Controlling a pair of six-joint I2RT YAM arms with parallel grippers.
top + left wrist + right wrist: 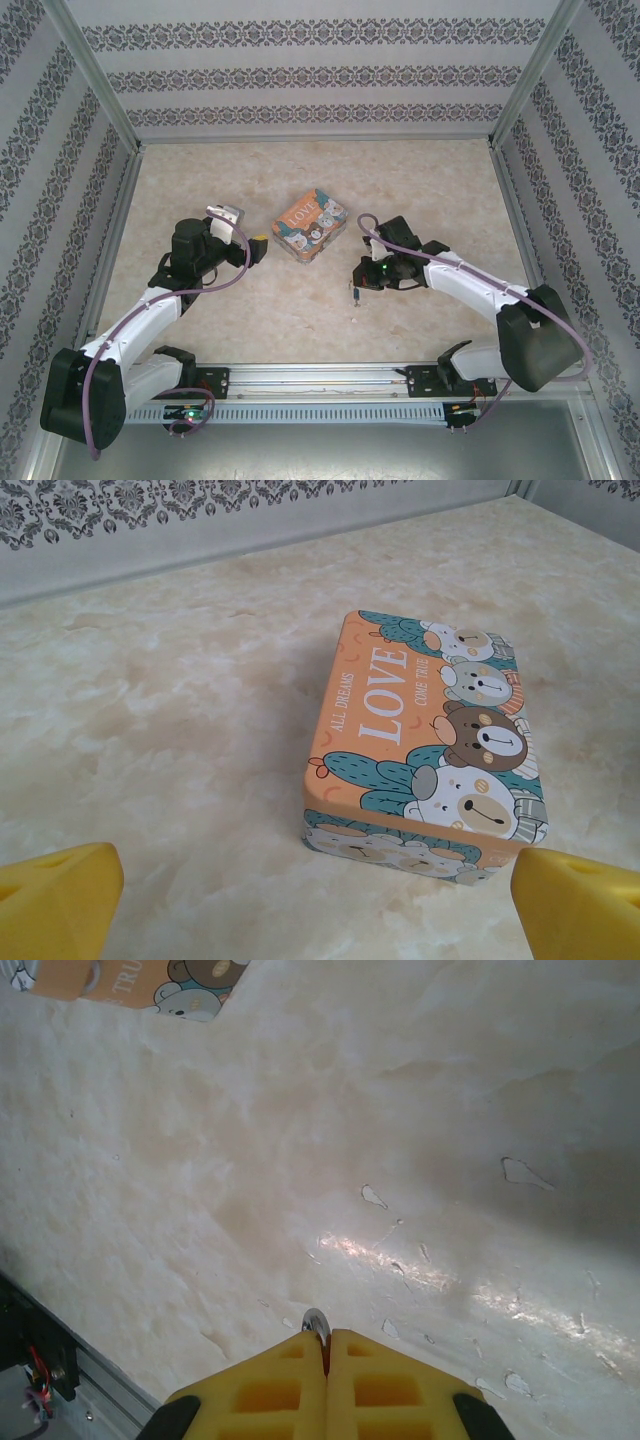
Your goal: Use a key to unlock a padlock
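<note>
Presently the right tool is pinching a silver metal piece, key or shackle unclear. The padlock is showing just at its tip, toward the worktop's near edge. The left tool is standing open and should be steadying the body.

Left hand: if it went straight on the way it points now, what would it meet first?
Most likely the tin. The open left hand points at the tin's near short side, with only bare table between them. How far off the tin is cannot be judged.
</note>
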